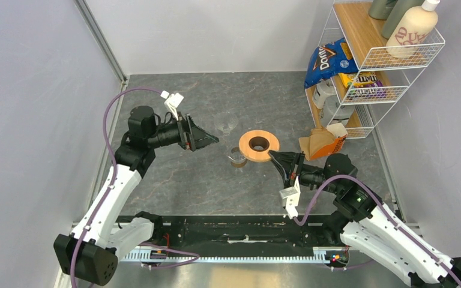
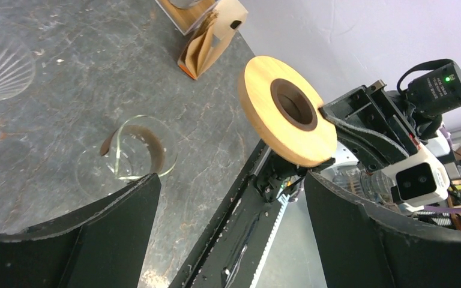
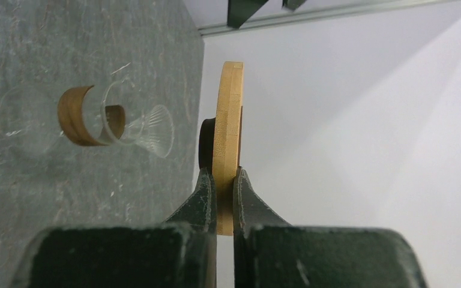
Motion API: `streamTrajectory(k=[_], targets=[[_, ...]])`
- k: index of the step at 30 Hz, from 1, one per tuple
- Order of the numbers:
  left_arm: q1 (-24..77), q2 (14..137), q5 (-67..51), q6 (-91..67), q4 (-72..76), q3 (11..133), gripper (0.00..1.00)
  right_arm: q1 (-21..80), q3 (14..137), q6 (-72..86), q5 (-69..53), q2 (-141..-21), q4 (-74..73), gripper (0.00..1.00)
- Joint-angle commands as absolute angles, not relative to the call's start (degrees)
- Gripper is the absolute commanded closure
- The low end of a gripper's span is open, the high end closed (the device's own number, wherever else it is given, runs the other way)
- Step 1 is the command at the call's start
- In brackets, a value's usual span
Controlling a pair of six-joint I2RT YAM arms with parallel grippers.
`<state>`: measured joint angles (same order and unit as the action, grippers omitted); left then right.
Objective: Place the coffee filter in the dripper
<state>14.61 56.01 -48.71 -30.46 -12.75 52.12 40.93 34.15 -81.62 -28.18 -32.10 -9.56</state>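
Grey marbled table (image 1: 174, 180) is carrying everything here, with a white wire rack (image 1: 405, 51) standing at its far right corner. On the rack a blue bag reading "Doritos" (image 1: 327, 60) is leaning above a yellow "m&m's" bag (image 1: 363, 81). A cream bottle (image 1: 417, 27) on the top shelf is bearing dark lettering too small to read, and the items behind it are being cut off by the frame edge. The left gripper (image 1: 213, 139) is hovering over mid-table with its fingers (image 2: 108, 240) spread wide, nothing between them. The right gripper (image 1: 274, 157) is pinching the near rim of the orange-brown wooden collar (image 1: 246, 146), which is held in the air above the glass and appearing edge-on in the right wrist view (image 3: 228, 120). The coffee filter (image 1: 313, 144), tan and fan-folded, is lying in a stack inside an orange carton (image 1: 335, 144) at the foot of the rack, right of the collar. How many sheets are in the stack cannot be told. The dripper (image 1: 226, 123), a clear ribbed glass cone, is resting on the table just beyond the collar, hard to make out from overhead and cropped in the left wrist view (image 2: 0, 66). A small glass cup (image 1: 238, 158) with a brown band is standing near it.
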Motion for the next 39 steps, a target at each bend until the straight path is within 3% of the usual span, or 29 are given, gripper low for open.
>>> streamTrajectory(k=[1,18,32,33,35,37,38,39], targets=[[17.6,58.3,-50.8,-34.2,-6.9,52.8,0.04,44.8,31.7,-86.8,-26.2,-32.4,2.5,1.0],[20.4,62.2,-53.5,-43.6,3.7,45.7,0.2,53.3,26.0,-96.3,-22.1,-34.1,10.4,1.0],[21.9,61.4,-59.1,-53.9,16.1,40.1,0.46,55.9,25.3,-97.4,-19.6,-37.0,13.1,1.0],[21.9,61.5,-59.5,-54.3,16.6,40.1,0.51,56.0,25.3,-97.3,-19.4,-37.2,13.2,1.0],[21.9,61.5,-59.8,-55.2,17.1,40.0,0.75,56.2,25.1,-97.0,-19.0,-37.3,13.4,1.0],[21.9,61.4,-59.6,-56.0,17.5,39.6,0.91,56.3,24.8,-96.5,-18.7,-37.1,13.1,1.0],[21.8,61.5,-59.7,-57.0,18.1,39.2,0.97,56.3,24.7,-96.2,-18.1,-37.0,12.7,0.96],[21.5,61.5,-59.7,-58.6,19.5,38.3,0.98,56.4,24.7,-95.6,-17.5,-36.9,12.1,0.88]])
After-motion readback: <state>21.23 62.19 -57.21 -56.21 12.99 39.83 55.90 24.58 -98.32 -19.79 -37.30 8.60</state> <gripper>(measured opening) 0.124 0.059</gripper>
